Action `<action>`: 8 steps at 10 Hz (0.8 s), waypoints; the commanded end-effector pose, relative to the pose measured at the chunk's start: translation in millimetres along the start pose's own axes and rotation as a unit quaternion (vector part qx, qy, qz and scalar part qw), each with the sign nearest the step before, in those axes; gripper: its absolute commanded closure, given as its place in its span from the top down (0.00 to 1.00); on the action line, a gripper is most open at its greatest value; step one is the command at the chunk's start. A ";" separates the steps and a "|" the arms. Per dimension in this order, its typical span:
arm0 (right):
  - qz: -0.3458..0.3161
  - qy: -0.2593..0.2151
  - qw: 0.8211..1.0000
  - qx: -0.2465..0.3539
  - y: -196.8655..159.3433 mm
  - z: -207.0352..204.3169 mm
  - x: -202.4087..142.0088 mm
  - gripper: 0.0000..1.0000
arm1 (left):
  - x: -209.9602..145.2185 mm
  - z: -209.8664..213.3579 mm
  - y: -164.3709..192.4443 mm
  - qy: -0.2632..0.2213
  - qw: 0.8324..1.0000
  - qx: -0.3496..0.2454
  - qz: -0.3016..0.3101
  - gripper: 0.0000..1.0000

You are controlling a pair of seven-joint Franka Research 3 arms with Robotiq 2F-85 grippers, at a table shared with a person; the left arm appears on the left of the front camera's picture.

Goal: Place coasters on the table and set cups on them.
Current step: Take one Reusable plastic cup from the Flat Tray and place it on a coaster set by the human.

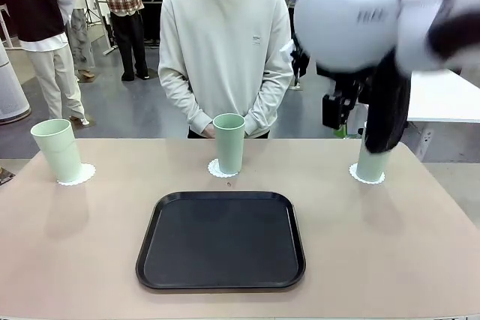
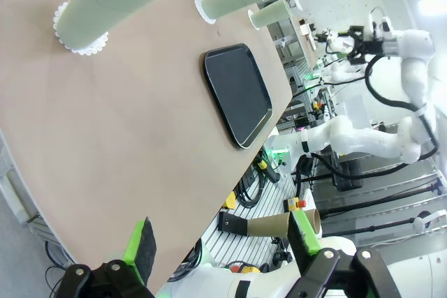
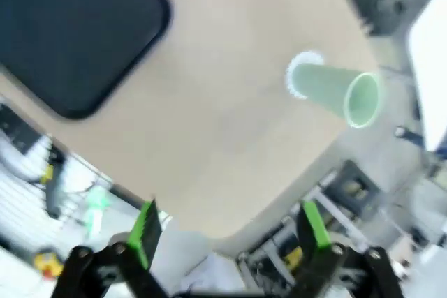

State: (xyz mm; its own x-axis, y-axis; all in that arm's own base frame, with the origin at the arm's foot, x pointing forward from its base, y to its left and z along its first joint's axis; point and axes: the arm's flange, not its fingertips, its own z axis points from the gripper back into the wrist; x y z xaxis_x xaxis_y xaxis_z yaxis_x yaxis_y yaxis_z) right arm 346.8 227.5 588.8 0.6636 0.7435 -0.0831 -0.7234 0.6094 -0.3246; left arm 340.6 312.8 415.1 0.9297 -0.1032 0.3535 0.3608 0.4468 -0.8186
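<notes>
- I saw three mint-green cups upright on the tan table (image 1: pixel 90 245), each on its own white lacy coaster.
- Left cup (image 1: pixel 58 150) sat on the left coaster (image 1: pixel 82 177) near the table's left far corner.
- Middle cup (image 1: pixel 229 142) stood on the middle coaster (image 1: pixel 216 169) at the far edge, right in front of the person (image 1: pixel 225 43), whose hands hung behind it.
- Right cup (image 1: pixel 371 162) was on the right coaster (image 1: pixel 360 177) near the right far corner, partly hidden by my right arm (image 1: pixel 375 28), blurred and raised above it.
- Black tray (image 1: pixel 221 239) lay mid-table, nearer me, apart from all cups.
- Left fingers (image 2: pixel 143 246) were spread wide with nothing between them, out past the table's edge; I marked the left gripper (image 2: pixel 222 246) there.
- Right fingers (image 3: pixel 145 232) were also wide apart and held nothing; right gripper (image 3: pixel 230 228) hung high over the table's edge, well apart from the cup below; view blurred.
</notes>
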 end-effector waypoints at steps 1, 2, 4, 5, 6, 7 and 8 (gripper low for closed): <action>0.052 0.032 0.997 0.041 -5.3 6.8 -4.5 1.00 | -0.9 1.0 -2.0 -0.001 1.000 0.001 -0.003 1.00; 0.050 0.010 0.997 0.058 -14.9 5.9 -6.8 1.00 | -0.9 1.0 -2.0 -0.001 1.000 0.001 -0.003 1.00; 0.026 0.021 0.999 0.027 0.7 7.4 -2.2 1.00 | -0.9 1.0 -2.0 -0.001 1.000 0.001 -0.003 1.00; 0.026 0.021 0.999 0.027 0.7 7.4 -2.2 1.00 | -0.9 1.0 -2.0 -0.001 1.000 0.001 -0.003 1.00; 0.026 0.021 0.999 0.027 0.7 7.4 -2.2 1.00 | -0.9 1.0 -2.0 -0.001 1.000 0.001 -0.003 1.00; 0.026 0.021 0.999 0.027 0.7 7.4 -2.2 1.00 | -0.9 1.0 -2.0 -0.001 1.000 0.001 -0.003 1.00; 0.026 0.021 0.999 0.027 0.7 7.4 -2.2 1.00 | -0.9 1.0 -2.0 -0.001 1.000 0.001 -0.003 1.00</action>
State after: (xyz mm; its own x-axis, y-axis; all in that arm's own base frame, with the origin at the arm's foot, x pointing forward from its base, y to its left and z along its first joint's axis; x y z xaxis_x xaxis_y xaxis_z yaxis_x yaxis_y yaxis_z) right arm 341.3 230.2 599.5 0.6186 0.7734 -0.1381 -0.7794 0.5820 -0.2320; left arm 340.6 312.8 415.1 0.9297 -0.1031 0.3535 0.3608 0.4468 -0.8186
